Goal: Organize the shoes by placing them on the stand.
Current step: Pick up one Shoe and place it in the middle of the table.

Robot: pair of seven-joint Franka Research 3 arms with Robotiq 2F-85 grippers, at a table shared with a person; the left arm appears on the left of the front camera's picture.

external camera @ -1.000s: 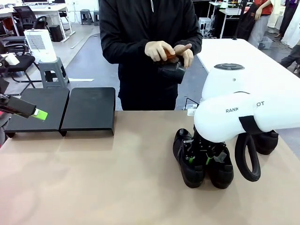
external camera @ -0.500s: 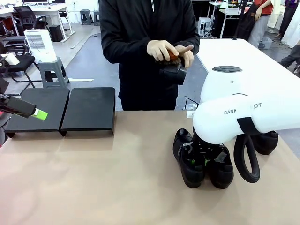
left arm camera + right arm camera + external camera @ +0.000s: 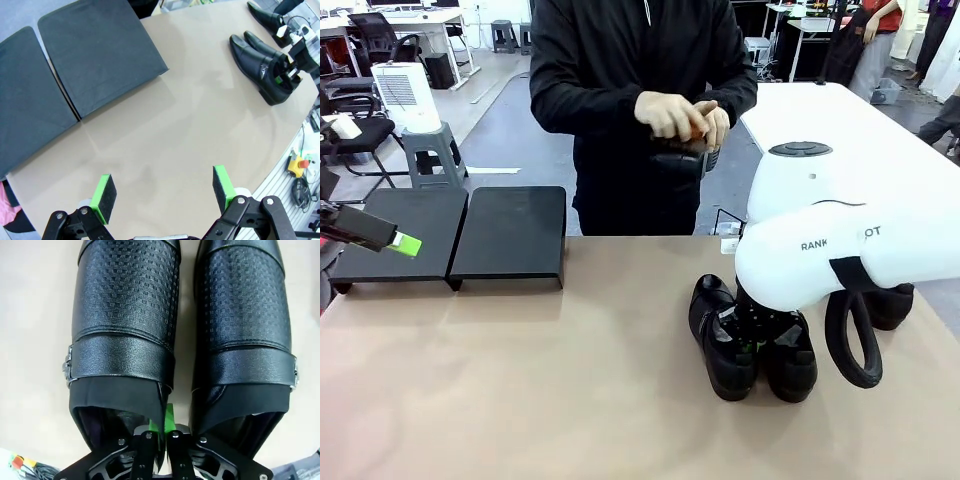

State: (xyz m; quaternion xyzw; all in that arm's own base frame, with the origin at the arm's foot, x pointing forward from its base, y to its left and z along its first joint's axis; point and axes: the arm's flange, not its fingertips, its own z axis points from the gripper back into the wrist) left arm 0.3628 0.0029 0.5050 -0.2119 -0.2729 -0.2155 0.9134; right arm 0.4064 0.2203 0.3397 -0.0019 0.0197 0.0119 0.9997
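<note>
Two shoes [image 3: 752, 352] stand side by side on the table [image 3: 570, 400], well to the right of the stand [image 3: 508, 235], toes away from my front camera. From there I see my right arm [image 3: 840, 250] bent low over their heels, and it masks most of the pinch. The wrist camera of the right gripper [image 3: 161, 434] tells me more: its fingers [image 3: 150, 440] are squeezed almost together on the inner rim of one shoe, and a green pad [image 3: 169, 417] shows in the slit between the pair. My left gripper [image 3: 164, 189] hangs near the stand with its jaws wide apart. Its wrist camera looks down on both flat sections of the stand. It also shows a third shoe [image 3: 265, 12] farther from the stand than the pair, which my right arm half hides in the front view. Beyond the table, right of the stand, a person's hands [image 3: 672, 113] hold another shoe [image 3: 680, 158].
</note>
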